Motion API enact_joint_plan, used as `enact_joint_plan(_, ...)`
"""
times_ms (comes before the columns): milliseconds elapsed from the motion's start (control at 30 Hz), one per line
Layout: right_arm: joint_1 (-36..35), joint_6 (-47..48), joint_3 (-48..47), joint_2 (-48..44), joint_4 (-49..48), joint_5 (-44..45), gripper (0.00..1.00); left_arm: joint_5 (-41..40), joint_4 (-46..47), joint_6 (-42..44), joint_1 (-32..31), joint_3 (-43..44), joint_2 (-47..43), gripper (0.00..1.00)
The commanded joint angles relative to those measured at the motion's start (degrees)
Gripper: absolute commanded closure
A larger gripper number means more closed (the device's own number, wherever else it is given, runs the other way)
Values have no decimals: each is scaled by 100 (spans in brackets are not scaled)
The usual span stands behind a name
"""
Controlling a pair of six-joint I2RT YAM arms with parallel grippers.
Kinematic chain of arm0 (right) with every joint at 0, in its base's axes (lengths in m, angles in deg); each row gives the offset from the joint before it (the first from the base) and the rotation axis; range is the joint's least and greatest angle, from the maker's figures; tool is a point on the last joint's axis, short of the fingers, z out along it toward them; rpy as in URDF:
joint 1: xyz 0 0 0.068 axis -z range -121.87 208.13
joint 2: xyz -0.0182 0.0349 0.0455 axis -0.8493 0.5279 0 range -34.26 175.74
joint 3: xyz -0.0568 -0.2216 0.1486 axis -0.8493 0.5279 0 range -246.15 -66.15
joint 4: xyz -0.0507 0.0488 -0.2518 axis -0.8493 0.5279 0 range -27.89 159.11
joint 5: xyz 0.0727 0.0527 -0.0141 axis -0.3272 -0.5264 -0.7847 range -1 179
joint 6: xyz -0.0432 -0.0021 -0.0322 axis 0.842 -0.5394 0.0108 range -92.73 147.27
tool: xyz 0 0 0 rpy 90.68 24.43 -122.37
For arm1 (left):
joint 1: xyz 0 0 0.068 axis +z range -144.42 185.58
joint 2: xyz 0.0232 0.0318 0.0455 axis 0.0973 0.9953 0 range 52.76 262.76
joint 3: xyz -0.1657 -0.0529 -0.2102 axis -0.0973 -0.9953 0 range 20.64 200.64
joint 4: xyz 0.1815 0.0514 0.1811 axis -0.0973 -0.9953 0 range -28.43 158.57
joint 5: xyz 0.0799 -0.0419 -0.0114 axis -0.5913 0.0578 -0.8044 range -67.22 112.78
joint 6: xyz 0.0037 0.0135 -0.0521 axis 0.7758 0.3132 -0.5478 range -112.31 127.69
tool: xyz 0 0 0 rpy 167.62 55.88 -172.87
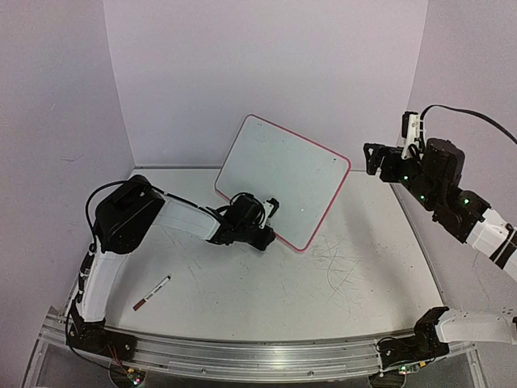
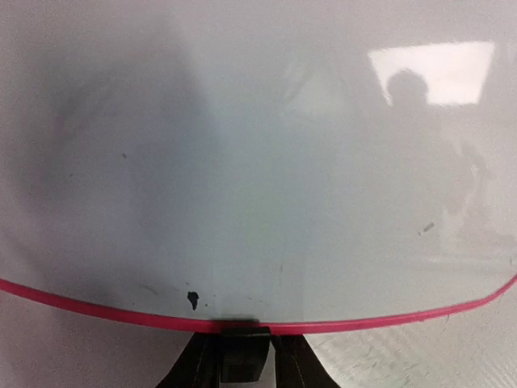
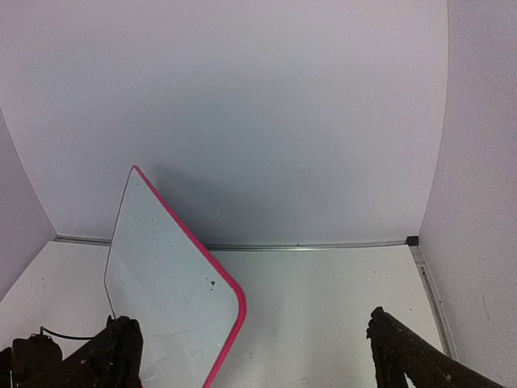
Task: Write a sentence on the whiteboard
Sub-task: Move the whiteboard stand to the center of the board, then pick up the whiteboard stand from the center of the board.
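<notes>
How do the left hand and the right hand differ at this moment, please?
The left hand is partly open at an edge of the whiteboard; the right hand is wide open and empty. The left hand sits low near the table; the right hand hangs raised at the right side. Both are black two-finger hands.
</notes>
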Motion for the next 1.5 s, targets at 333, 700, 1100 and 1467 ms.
enact_joint_plan(333, -2, -534, -487, 648, 419, -347, 2, 506, 117, -540, -554, 23, -267, 36)
enact_joint_plan(700, -1067, -2465, -1211, 2702, 726, -1146, 5, 2, 146, -1010, 328, -2291, -2784, 13)
enact_joint_plan(1100, -1735, -4774, -1809, 4810, 881, -1162, 26, 815, 169, -1549, 1322, -2090, -2587, 9)
enact_joint_plan(1467, -1835, -5254, -2187, 5799, 1006, -821, 41, 806, -117, -638, 1489, -696, -1159, 34)
